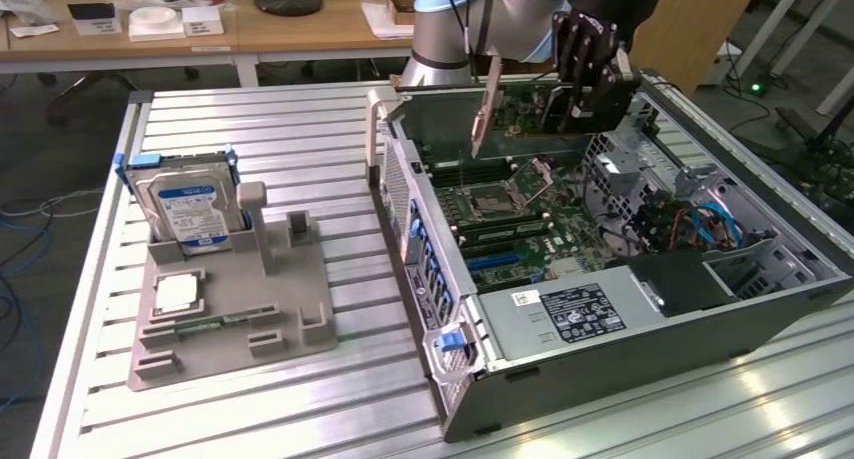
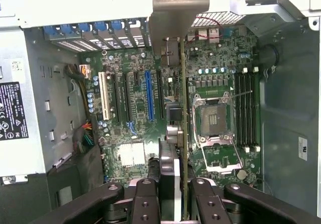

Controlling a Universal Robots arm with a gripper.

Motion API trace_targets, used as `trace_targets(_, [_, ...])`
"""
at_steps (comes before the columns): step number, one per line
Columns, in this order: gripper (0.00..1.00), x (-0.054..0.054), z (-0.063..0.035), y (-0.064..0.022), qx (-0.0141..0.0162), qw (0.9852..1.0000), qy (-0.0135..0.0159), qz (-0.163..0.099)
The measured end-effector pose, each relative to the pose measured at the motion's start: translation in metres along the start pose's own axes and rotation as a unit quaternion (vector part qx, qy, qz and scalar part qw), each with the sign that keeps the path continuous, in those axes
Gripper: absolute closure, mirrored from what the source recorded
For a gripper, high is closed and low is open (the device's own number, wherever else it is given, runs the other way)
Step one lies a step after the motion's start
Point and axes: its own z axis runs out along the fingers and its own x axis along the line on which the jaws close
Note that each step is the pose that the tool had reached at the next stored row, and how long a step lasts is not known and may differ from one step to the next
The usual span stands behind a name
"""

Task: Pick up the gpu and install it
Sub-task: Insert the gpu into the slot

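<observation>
While the gripper (image 1: pixel 582 109) hangs over the open case (image 1: pixel 641 364), its fingers (image 2: pixel 145 201) are clamped on the gpu (image 1: pixel 491 99), one on each face of the card. The card is upright, with its metal bracket (image 2: pixel 175 13) at the end far from the fingers.

The pick-up is done. The card is off the table (image 1: pixel 267 119) and in the air above the board (image 2: pixel 130 118). The install is not done: its lower edge sits in no slot, and the bracket stands clear of the case's rear wall.

The exterior view shows the height. The card rides at about the level of the case's rim, with open space between it and the board below. That view also takes in a hard drive (image 1: pixel 194 204) standing in a grey holder (image 1: pixel 227 319) on the table, well apart from the case on the exterior view's left.

The wrist view looks down the card edge-on and lays out what lies beneath it: a white slot (image 2: pixel 104 96), a blue slot (image 2: pixel 149 96) and black slots on one side, and the CPU socket (image 2: pixel 213 121) on the other. The card's edge runs between the slot row and the socket. Which slot it is lined up with cannot be told from this angle.
</observation>
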Motion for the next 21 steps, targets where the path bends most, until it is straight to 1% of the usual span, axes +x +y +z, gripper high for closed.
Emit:
trace_targets(4, [0.72,0.0,0.0013,0.0,0.0001,1.0,-0.0001,0.0])
trace_targets(13, [0.72,0.0,0.0157,0.0001,0.0,1.0,0.0,0.0])
trace_targets(18, [0.72,0.0,0.0204,0.0001,0.0,1.0,0.0,0.0])
trace_targets(21, [0.72,0.0,0.0212,0.0001,0.0,1.0,0.0001,0.0])
